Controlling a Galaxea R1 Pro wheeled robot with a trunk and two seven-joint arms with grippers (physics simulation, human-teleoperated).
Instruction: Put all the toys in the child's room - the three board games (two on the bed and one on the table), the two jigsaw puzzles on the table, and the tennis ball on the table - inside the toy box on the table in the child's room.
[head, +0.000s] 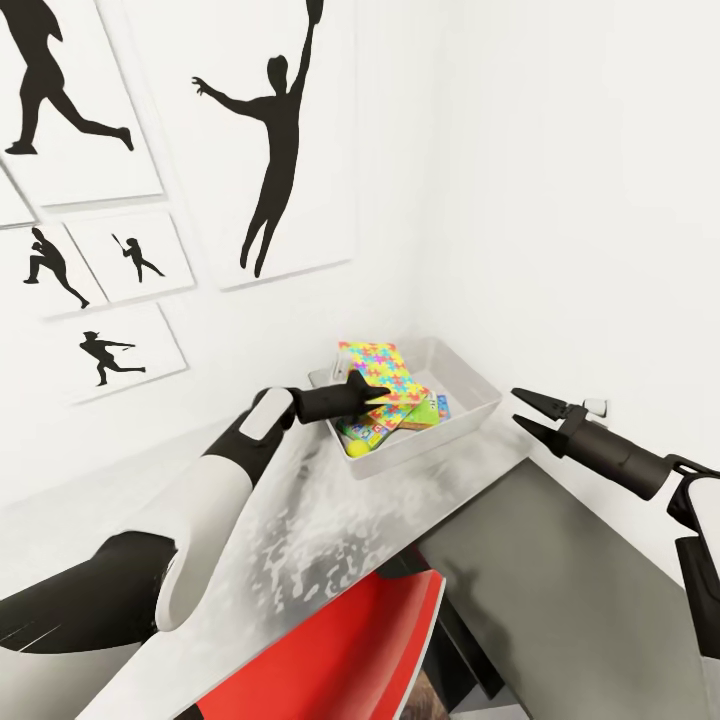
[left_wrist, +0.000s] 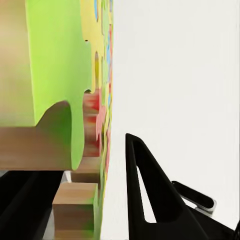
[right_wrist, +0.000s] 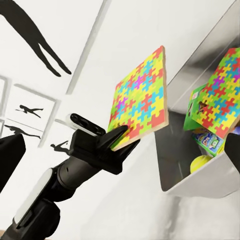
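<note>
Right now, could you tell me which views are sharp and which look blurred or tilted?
Left wrist view: the multicolour jigsaw puzzle square is too close, a blurred green smear. Right wrist view: the puzzle and the pale grey toy box are sharp but tilted. Head view: sharp and tilted.

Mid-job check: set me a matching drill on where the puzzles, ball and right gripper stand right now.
Things:
1. jigsaw puzzle in the left gripper
2. second jigsaw puzzle
3. tennis ball
4. right gripper

States:
A. open, holding nothing, beside the toy box
B. low in the toy box, by its near wall
C. held at its edge over the toy box
D. lying on the game boxes inside the toy box

Pairs: 1-C, 2-D, 3-B, 4-A
</note>
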